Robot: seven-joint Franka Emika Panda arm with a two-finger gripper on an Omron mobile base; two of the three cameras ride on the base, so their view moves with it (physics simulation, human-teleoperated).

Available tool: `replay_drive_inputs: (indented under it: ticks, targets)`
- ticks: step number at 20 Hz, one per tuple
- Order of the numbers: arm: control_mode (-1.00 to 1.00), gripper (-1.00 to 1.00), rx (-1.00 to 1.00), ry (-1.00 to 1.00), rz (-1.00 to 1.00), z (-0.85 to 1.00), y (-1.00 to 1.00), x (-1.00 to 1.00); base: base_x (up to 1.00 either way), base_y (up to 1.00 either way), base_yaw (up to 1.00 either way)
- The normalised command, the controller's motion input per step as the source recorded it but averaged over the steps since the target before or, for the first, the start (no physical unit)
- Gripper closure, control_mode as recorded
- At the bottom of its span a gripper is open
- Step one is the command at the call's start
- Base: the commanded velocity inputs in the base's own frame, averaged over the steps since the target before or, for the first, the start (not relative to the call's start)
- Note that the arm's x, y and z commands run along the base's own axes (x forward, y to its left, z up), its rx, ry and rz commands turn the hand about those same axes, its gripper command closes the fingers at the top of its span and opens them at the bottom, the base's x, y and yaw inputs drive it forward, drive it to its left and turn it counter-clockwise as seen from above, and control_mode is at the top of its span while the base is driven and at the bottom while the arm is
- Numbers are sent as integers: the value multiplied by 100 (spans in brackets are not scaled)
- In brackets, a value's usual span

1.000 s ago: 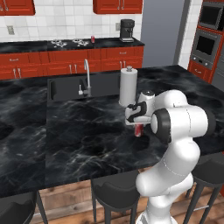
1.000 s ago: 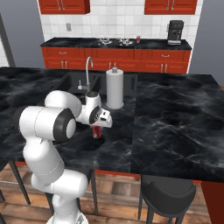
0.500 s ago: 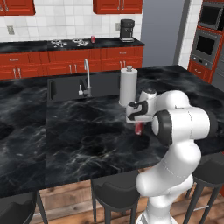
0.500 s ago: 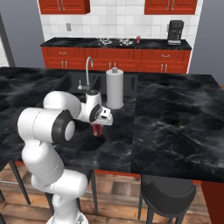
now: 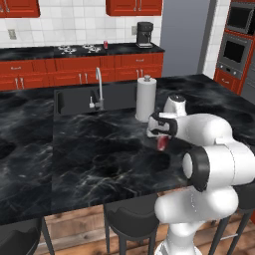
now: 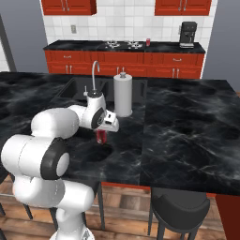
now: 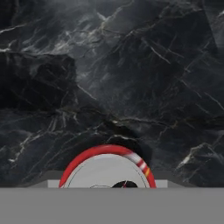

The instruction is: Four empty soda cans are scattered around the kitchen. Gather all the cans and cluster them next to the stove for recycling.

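My gripper (image 5: 160,138) (image 6: 102,132) is shut on a red soda can (image 5: 162,144) (image 6: 100,137) and holds it upright just above the black island countertop (image 5: 99,149). In the hand view the can's silver top and red rim (image 7: 107,168) sit at the bottom, over dark marble. The fingers are in front of the can. On the back counter lies the stove (image 5: 77,48) (image 6: 123,44), with a second small red soda can (image 5: 105,45) (image 6: 148,42) standing just right of it.
A tall white paper-towel roll (image 5: 146,98) (image 6: 123,95) stands close behind the gripper. The sink (image 5: 79,102) with its curved faucet (image 5: 99,85) is to the left. A coffee machine (image 5: 145,34) is on the back counter. Stools (image 5: 132,224) stand along the island's near edge.
The gripper has risen slightly with the red can in it. Nothing else has moved.
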Motion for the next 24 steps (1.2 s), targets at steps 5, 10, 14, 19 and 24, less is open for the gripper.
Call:
replay_drive_inputs:
  ticks: [5,10,14,19,24]
  targets:
    - [-100,100,0,-1,0,39,0,-75,0,0,0]
    - [-100,100,0,0,0,24,0,-66,0,0,0]
    - [-100,100,0,-1,0,26,0,-57,0,0,0]
    - [-100,100,0,-6,0,39,0,-31,0,0,0]
    - [-100,100,0,-9,0,37,0,-40,0,0,0]
